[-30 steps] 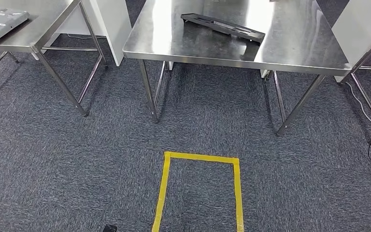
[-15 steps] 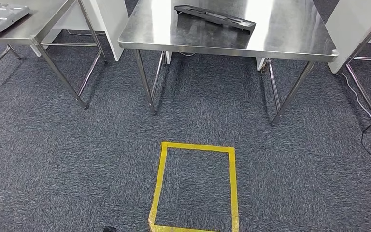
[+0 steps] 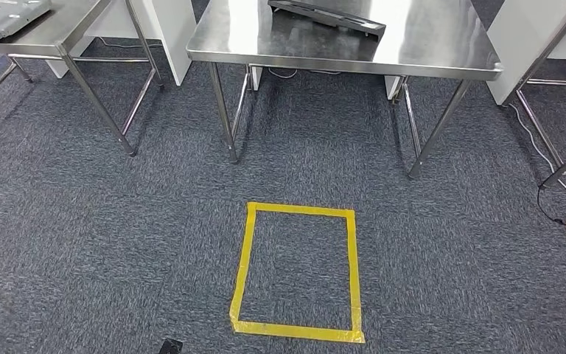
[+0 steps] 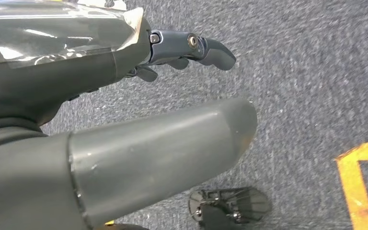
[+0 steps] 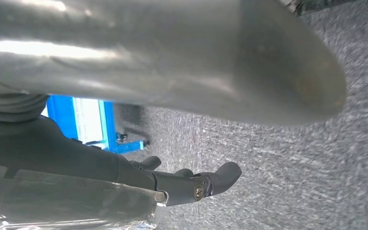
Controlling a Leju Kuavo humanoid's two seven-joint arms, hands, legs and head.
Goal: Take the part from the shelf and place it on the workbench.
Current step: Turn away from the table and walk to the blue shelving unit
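The black part [image 3: 326,15] is lying on the steel table [image 3: 442,44] ahead — likely rigid, long, best gripped mid-length. The left hand [image 4: 139,105] and right hand [image 5: 172,120] are hanging empty, fingers loosely apart.

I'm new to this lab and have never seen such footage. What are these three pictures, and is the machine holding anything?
It is a two-legged robot with two arms. The head view looks down at carpet, a yellow tape square and a steel table with a long black part lying on it. The other two come from cameras at each wrist, arms hanging over the floor. The left hand and right hand hold nothing; their dark fingers are spread.
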